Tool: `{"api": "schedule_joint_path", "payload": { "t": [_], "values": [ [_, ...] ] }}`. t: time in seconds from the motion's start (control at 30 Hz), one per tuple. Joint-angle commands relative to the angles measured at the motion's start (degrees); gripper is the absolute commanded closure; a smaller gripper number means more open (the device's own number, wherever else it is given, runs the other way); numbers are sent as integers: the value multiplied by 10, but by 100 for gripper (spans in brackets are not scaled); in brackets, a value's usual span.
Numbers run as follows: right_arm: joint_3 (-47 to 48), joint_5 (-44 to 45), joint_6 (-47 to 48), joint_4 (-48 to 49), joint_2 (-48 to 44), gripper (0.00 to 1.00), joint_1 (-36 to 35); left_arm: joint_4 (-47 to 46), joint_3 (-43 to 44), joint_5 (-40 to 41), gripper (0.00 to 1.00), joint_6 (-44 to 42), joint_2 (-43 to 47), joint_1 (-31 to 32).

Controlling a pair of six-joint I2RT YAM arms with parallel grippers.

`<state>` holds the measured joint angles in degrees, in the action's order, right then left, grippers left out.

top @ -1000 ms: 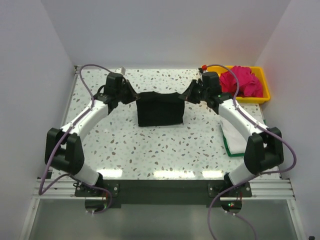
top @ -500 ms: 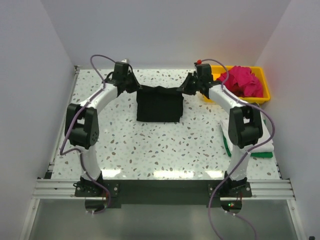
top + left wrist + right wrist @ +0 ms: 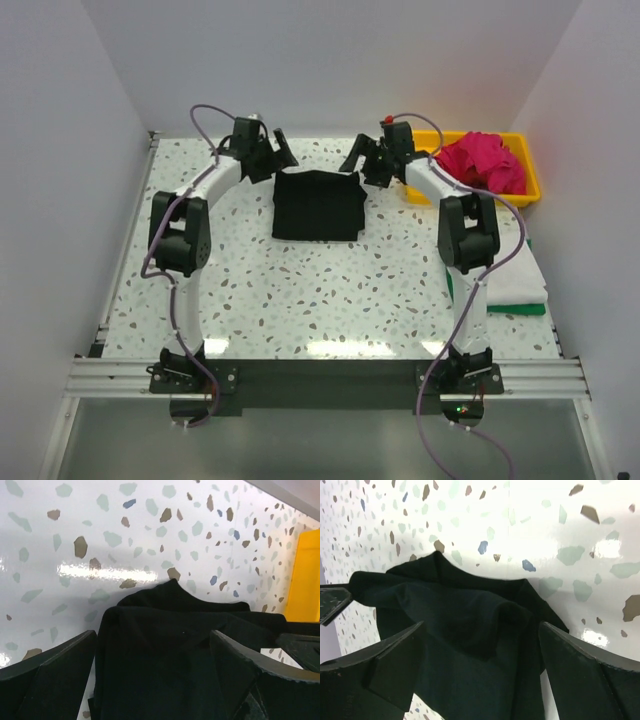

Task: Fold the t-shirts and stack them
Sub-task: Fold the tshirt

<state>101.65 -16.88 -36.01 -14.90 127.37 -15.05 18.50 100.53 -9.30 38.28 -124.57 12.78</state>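
Speckled table (image 3: 300, 290) holds the folded black shirt (image 3: 318, 205). The left tool (image 3: 278, 148) and right tool (image 3: 360, 158) hang spread at its rumpled edge, so lifting away could snag it.

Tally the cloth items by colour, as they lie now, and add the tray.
black shirt: 1
magenta shirt, bunched in the tray: 1
white shirt: 1
green shirt, under the white one: 1
yellow tray: 1
Total: 5

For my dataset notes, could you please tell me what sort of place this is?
Probably a robot lab test cell: left arm and right arm bolted at the edge of a speckled table, plain white walls closing it in, a folded black t-shirt laid out.
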Motion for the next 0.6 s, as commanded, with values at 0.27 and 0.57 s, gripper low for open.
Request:
{"api": "schedule_joint_path", "payload": {
  "t": [0.27, 0.57],
  "values": [
    [-86, -46, 31, 71, -134, 1, -16, -81, -94, -47, 0, -35, 113, 0],
    [-102, -97, -20, 139, -85, 1, -59, -128, -55, -130, 0, -15, 32, 6]
  ]
}}
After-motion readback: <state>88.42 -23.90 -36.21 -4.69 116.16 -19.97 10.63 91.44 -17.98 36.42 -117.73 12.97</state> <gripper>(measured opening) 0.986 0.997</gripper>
